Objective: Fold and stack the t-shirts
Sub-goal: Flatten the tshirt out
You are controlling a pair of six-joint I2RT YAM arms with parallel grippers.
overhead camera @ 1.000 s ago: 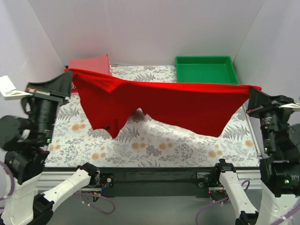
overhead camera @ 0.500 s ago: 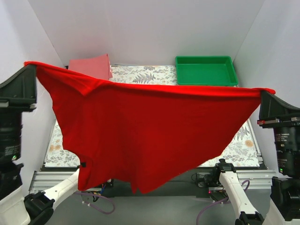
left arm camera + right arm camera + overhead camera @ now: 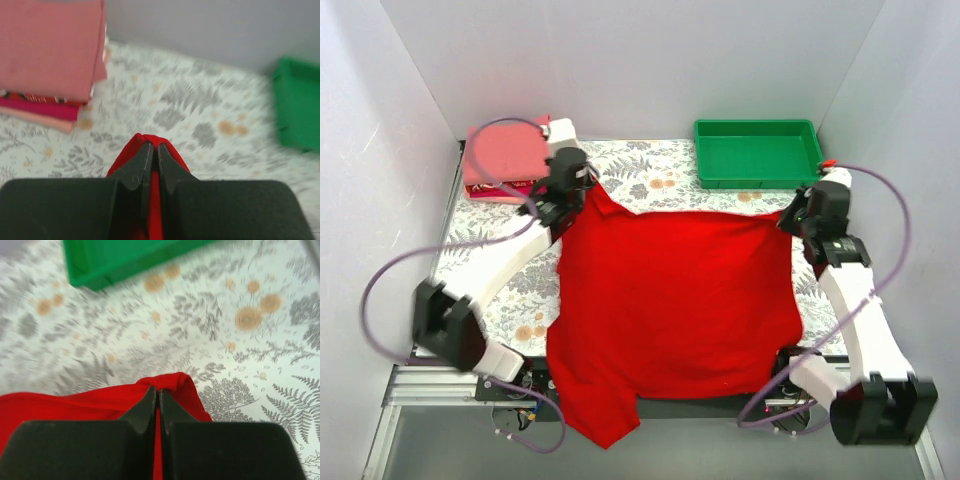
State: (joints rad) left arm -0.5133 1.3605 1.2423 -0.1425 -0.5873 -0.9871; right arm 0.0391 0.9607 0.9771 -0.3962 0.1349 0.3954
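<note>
Now the red t-shirt (image 3: 675, 300) is being lowered onto the desk (image 3: 650, 165). Half a second ago it hung in the air as a stretched sheet between the two raised arms. Both arms have swung down and away, laying it out from the near edge towards the far side. The left jaws are pinched shut on its far-left corner and the right jaws on its far-right corner, each with only a small fold of red cloth showing between the tips. The shirt's near part spills over the desk's near edge, with a flap hanging at the near left. The folded stack (image 3: 505, 158) sits at the far left, beside the left arm, and the green tray (image 3: 758, 150) at the far right. Judging by this, the spreading is still under way, and the overhang may need pulling in.
</note>
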